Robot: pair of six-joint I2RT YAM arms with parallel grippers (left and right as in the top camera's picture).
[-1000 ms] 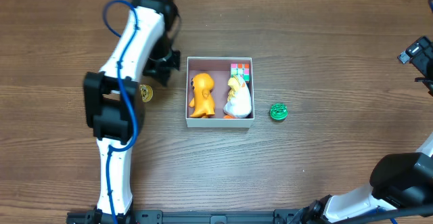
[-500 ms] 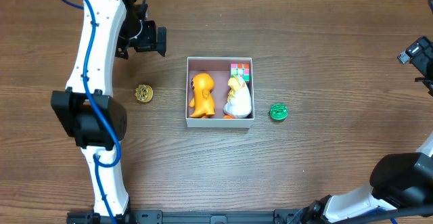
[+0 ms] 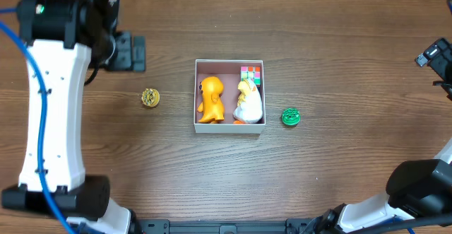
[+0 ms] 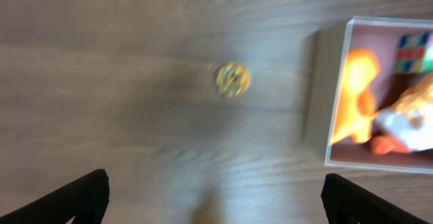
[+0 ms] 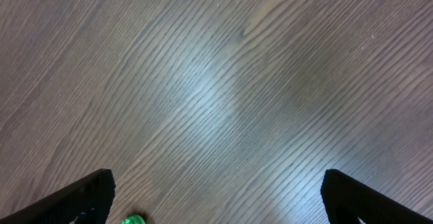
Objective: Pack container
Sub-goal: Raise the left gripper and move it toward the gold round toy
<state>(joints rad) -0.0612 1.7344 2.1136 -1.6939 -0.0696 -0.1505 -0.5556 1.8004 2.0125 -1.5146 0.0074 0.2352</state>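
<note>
The container [image 3: 195,96] is a white-walled square box in the middle of the table, with a pinkish floor. Inside it lie an orange toy [image 3: 210,98], a white toy [image 3: 248,102] and a colourful cube [image 3: 251,73]. On the table left of the box rests a small yellow round toy [image 3: 150,97], and a green round toy [image 3: 290,117] sits to its right. My left gripper [image 3: 131,51] hangs open and empty, high over the far left. In its blurred wrist view the yellow toy [image 4: 233,79] and the container [image 4: 323,95] lie below. My right gripper [image 5: 216,200] is open over bare wood.
The wooden table runs out to every edge of the overhead view. My left arm's white links [image 3: 53,107] stand tall along the left side. The right arm's base [image 3: 417,188] fills the bottom right corner. In the right wrist view, a sliver of the green toy [image 5: 133,219] shows at the bottom edge.
My left arm has swung left and risen away from the container's left wall. The toys, the box and the right arm have stayed put.
</note>
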